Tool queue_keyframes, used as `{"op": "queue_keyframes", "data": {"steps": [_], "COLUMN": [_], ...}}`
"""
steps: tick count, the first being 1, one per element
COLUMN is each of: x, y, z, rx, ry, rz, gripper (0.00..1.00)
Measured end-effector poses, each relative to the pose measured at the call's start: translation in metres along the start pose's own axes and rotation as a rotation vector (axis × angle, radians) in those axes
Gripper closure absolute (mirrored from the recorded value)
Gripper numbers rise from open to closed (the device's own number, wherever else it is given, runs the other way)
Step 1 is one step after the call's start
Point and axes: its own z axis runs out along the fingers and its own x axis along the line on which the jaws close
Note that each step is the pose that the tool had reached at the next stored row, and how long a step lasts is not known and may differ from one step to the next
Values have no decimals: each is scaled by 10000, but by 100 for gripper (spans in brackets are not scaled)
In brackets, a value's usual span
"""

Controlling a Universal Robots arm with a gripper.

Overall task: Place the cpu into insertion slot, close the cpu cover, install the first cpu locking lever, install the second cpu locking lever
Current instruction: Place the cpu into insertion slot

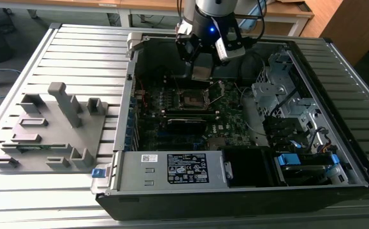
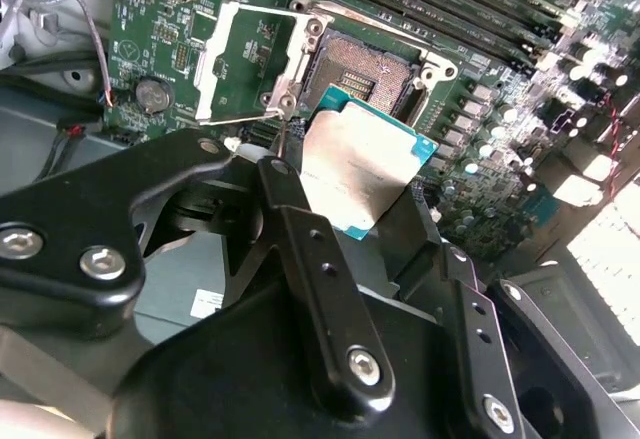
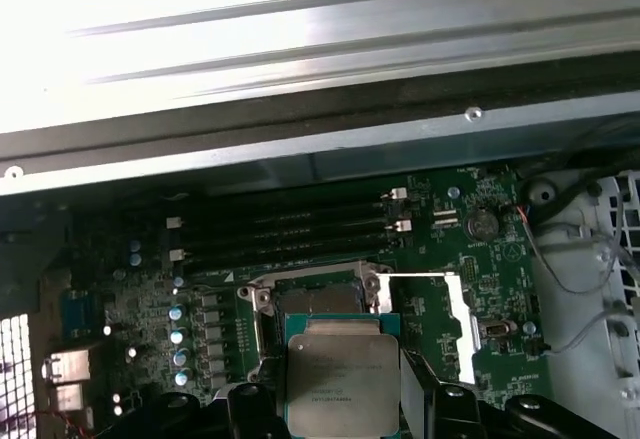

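Observation:
My gripper (image 1: 200, 72) hangs inside the open computer case, shut on the cpu (image 2: 362, 159), a flat square chip with a dull silver top and teal edge. In both wrist views the cpu (image 3: 342, 371) sits between the black fingers (image 2: 300, 209), a little above the motherboard and just off the insertion slot (image 2: 362, 74). The insertion slot (image 3: 312, 297) lies uncovered, with a dark centre and metal rim, and it also appears under the gripper in the exterior view (image 1: 193, 99). The cpu cover (image 2: 250, 59) is swung open to one side of the slot (image 3: 455, 327).
Long black memory slots (image 3: 280, 231) run beside the socket. The case walls (image 1: 128, 95) ring the motherboard. A power supply (image 1: 171, 168) fills the near end and a drive cage (image 1: 279, 90) stands at the exterior view's right. A grey fixture tray (image 1: 50, 129) lies at the left.

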Motion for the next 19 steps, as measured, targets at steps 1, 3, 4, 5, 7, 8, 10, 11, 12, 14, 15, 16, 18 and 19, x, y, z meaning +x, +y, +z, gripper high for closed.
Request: {"op": "queue_keyframes", "data": {"steps": [1,3,4,5,7,8,10,11,12,14,15,16,18,19], "x": [0,0,0,0,0,0,0,0,0,0,0,0,0,0], "y": [0,0,0,0,0,0,0,0,0,0,0,0,0,0], "z": [0,0,0,0,0,0,1,1,1,2,2,2,2,2], "rx": [0,0,0,0,0,0,-2,-3,-3,-6,-7,-8,-10,-9], "ry": [-2,-2,-2,-2,-4,-8,-23,-33,-42,-62,-69,-77,-91,-94], "rz": [9,12,12,13,28,72,246,353,462,679,761,848,1004,1047], "gripper": [46,46,46,46,46,46,46,46,46,46,46,46,46,46]}}
